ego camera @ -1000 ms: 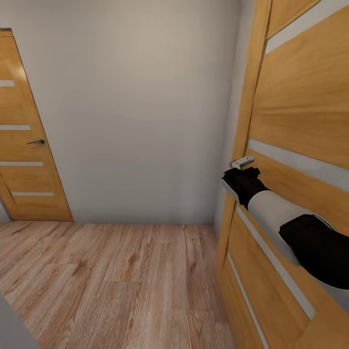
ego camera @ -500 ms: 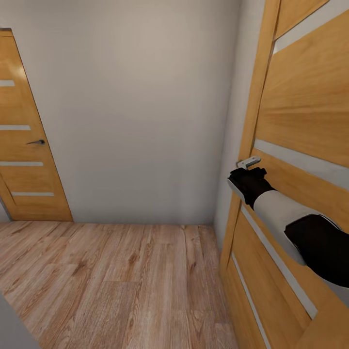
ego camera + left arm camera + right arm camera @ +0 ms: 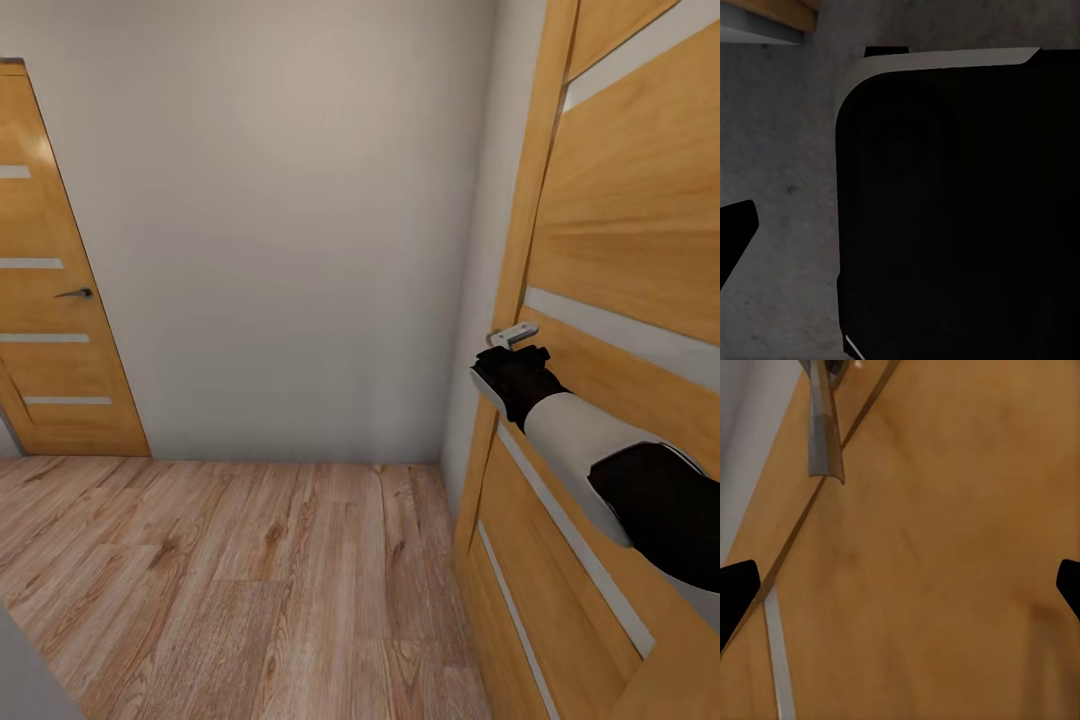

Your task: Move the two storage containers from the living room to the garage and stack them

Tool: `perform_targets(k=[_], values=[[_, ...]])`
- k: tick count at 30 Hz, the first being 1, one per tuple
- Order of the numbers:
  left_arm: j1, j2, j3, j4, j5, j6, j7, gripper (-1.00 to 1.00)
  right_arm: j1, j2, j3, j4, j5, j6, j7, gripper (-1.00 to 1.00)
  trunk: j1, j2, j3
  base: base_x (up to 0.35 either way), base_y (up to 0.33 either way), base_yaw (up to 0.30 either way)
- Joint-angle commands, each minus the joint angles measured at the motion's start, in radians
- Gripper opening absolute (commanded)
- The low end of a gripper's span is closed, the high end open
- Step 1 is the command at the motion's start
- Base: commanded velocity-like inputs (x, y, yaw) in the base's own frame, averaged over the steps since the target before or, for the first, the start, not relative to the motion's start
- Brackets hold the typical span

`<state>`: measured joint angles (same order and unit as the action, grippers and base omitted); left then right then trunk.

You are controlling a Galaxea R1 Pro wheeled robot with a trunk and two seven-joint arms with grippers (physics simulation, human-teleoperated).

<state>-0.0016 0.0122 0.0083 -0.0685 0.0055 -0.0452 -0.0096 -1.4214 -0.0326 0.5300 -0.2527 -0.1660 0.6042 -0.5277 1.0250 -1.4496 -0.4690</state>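
The right arm is reaching forward, its hand (image 3: 508, 368) spread wide open with both fingertips (image 3: 736, 589) showing at the wrist view's edges.

right claw (image 3: 500, 362) — just beneath door handle (image 3: 512, 334) on near door (image 3: 620, 240) at right | second door (image 3: 50, 300) far left | wall (image 3: 290, 220) between — plank floor (image 3: 250, 580) below

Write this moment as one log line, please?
phase: opening door | right gripper: open, at door handle, not gripping | wooden door: wide open | containers: unseen

Matt honey-wood door (image 3: 620, 210), metal handle (image 3: 512, 334)
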Motion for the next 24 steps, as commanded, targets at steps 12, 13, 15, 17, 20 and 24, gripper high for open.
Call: perform_targets(k=[12,13,15,17,20,24], values=[[0.0,0.0,0.001,-0.001,0.0,-0.003,-0.001,1.0,-0.001,0.107,0.011,-0.003,0.005,0.026,-0.012,1.0,0.0,0.0,-0.001,0.0,0.0,0.0],[0.0,0.0,0.001,-0.001,0.0,-0.003,-0.001,1.0,-0.001,0.115,0.011,-0.003,0.005,0.027,-0.013,1.0,0.0,0.0,-0.001,0.0,0.0,0.0],[0.0,0.0,0.0,-0.001,0.0,-0.003,-0.001,1.0,-0.001,0.145,0.011,-0.003,0.006,0.034,-0.016,1.0,0.0,0.0,-0.001,0.0,0.0,0.0],[0.0,0.0,0.0,-0.001,0.0,-0.004,-0.001,1.0,-0.001,0.168,0.012,-0.003,0.006,0.039,-0.018,1.0,0.0,0.0,-0.001,0.0,0.0,0.0],[0.0,0.0,0.0,-0.001,0.0,-0.004,-0.001,1.0,-0.001,0.206,0.011,-0.003,0.005,0.043,-0.019,1.0,0.0,0.0,-0.001,0.0,0.0,0.0],[0.0,0.0,0.002,-0.001,0.001,-0.004,-0.001,1.0,-0.001,0.207,0.005,-0.003,0.0,0.043,-0.016,1.0,0.0,0.0,-0.001,0.0,0.0,0.0]])
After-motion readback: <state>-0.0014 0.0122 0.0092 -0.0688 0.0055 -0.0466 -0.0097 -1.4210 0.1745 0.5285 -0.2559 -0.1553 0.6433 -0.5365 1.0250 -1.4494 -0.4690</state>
